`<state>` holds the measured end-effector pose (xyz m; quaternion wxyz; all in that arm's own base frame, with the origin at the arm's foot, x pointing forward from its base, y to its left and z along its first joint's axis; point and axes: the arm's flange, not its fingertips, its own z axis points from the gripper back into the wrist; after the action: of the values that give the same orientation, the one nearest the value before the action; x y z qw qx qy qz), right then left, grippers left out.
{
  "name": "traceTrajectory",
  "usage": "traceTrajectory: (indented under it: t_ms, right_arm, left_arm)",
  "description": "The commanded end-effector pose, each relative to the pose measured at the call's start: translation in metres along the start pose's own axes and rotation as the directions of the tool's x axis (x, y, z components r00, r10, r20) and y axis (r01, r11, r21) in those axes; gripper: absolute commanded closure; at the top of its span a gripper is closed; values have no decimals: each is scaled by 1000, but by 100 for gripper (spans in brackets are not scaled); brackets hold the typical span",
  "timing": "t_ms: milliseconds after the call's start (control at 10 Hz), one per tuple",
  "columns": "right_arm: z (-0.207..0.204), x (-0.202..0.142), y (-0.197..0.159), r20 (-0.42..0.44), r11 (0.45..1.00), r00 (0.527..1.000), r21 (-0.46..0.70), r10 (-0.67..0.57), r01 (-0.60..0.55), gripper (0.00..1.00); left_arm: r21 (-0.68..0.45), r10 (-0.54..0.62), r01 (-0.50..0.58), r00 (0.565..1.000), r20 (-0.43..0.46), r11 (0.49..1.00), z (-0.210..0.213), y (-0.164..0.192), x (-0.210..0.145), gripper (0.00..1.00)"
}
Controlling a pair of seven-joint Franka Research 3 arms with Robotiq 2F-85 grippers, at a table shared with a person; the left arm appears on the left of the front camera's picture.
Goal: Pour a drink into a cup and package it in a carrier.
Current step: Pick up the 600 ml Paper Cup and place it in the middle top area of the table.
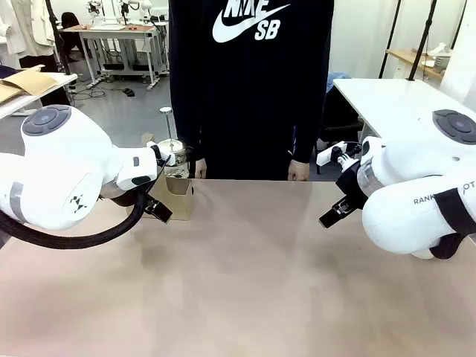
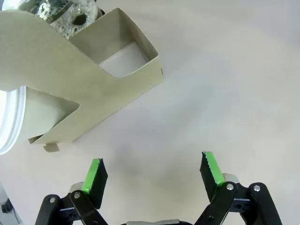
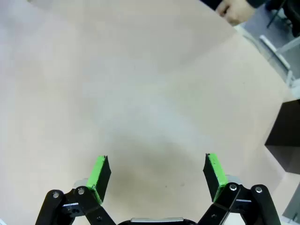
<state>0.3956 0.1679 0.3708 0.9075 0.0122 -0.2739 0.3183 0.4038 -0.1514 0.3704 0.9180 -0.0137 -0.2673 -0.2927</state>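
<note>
Presently left claw [image 2: 151,164] and right claw [image 3: 156,161] gape empty; carrier [image 2: 93,101] lies near left claw, apart.

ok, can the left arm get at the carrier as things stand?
Probably yes. The left arm's fingers stand open, and only bare table lies between them and the carrier.

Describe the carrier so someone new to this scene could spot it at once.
Start at the tan table, at its far edge on the robot's left, just past the left gripper. There stands the carrier: low folded tan cardboard with open pockets, unlike the glass plunger pot behind it.
</note>
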Motion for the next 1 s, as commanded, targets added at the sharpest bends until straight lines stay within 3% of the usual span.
traceTrajectory:
  t_ms: [0, 900]
  right_arm:
    - [0, 0, 0, 0, 1000, 1000, 0, 0, 0, 0]
    - [0, 0, 0, 0, 1000, 1000, 0, 0, 0, 0]
  left_arm:
    - [0, 0, 0, 1000, 0, 1000, 0, 0, 0, 0]
    - [0, 0, 0, 1000, 0, 1000, 0, 0, 0, 0]
